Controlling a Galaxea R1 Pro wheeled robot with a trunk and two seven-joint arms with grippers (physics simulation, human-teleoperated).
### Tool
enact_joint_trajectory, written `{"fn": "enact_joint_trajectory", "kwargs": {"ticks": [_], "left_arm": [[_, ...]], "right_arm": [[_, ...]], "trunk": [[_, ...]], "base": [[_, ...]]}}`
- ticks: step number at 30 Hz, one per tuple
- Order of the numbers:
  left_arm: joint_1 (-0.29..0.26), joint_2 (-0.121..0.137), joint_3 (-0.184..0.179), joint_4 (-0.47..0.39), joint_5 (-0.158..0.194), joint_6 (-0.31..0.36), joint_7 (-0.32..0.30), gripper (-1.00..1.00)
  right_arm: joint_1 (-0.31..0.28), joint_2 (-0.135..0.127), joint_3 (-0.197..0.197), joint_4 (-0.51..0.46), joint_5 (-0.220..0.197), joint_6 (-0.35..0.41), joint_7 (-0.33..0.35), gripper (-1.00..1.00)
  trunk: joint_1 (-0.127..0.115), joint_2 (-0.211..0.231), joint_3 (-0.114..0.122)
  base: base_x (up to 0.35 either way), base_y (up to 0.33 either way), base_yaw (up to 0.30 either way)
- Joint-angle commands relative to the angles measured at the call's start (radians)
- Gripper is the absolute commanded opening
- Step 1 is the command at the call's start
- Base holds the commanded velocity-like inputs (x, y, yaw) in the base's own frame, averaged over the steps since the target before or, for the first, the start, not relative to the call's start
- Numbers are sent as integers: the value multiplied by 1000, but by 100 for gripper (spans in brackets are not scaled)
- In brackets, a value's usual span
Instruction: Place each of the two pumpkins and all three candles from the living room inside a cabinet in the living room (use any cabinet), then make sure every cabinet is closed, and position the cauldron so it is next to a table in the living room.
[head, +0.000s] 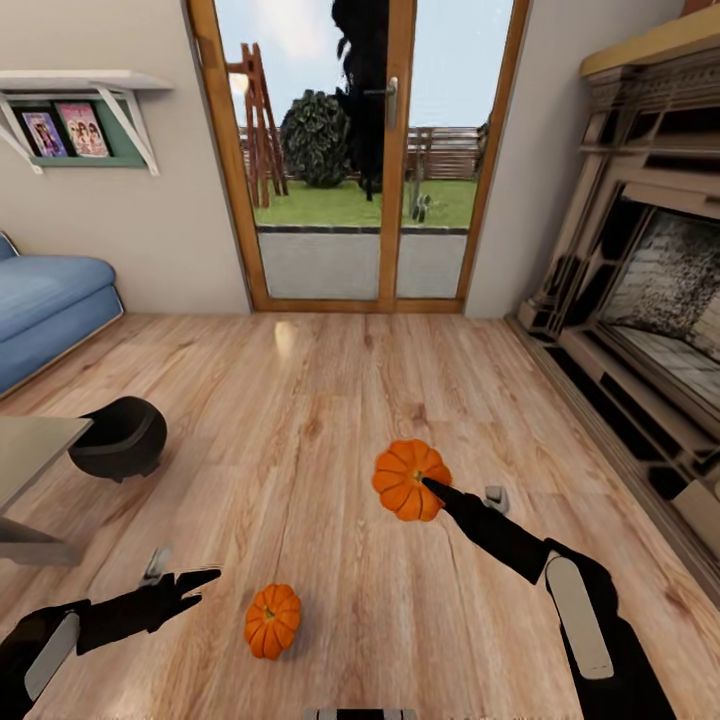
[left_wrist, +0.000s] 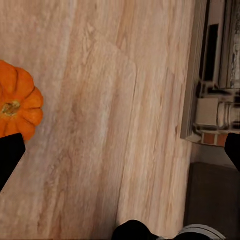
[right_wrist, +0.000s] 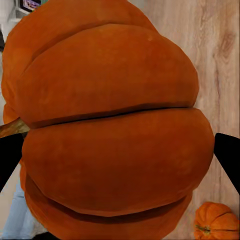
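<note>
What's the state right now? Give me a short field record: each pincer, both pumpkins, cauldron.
right pincer: closed around one pumpkin, fingers on either side of it in the right wrist view
held pumpkin: in the right pincer, seemingly raised off the floor
left pincer: open, holding nothing
second pumpkin: on the wooden floor, just beside the left pincer, apart from it
cauldron: on the floor, beside the grey table corner
cabinet, candles: no entry
</note>
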Motion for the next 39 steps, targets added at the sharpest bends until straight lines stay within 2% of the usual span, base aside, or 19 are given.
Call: {"fn": "enact_joint_trajectory", "kwargs": {"ticks": [1,6,10,16,19,23,30,35,39], "left_arm": [[0,-2,0,17,1,-22,0,100],[0,-28,-2,63,-2,-81,5,100],[0,-35,-1,71,-1,-106,40,100],[0,-37,0,73,3,-110,70,100],[0,-40,0,73,4,-111,71,100],[0,-58,1,73,0,-111,70,100],[0,-62,4,73,2,-110,70,100],[0,-63,4,73,4,-110,65,100],[0,-62,5,73,7,-110,60,100]], "right_arm": [[4,0,7,-13,14,-5,1,-100],[9,0,17,-30,14,-11,1,-100],[10,0,20,-30,15,-18,-4,-100],[10,0,20,-29,15,-20,-5,-100],[10,1,20,-22,15,-20,-5,-100],[10,1,20,-7,16,-23,-5,-100],[10,2,22,-2,18,-25,-7,-100],[10,30,20,-1,15,-25,-8,-100],[10,41,20,0,15,-22,-7,-100]], "trunk": [[0,0,-4],[3,-1,-23],[5,-2,-39],[7,-4,-62],[9,-4,-74],[10,-5,-89],[14,-7,-116],[16,-8,-135],[18,-9,-151]], "base": [[0,0,0],[0,0,0],[0,0,0],[0,0,0],[0,0,0],[0,0,0],[0,0,0],[0,0,0],[0,0,0]]}}
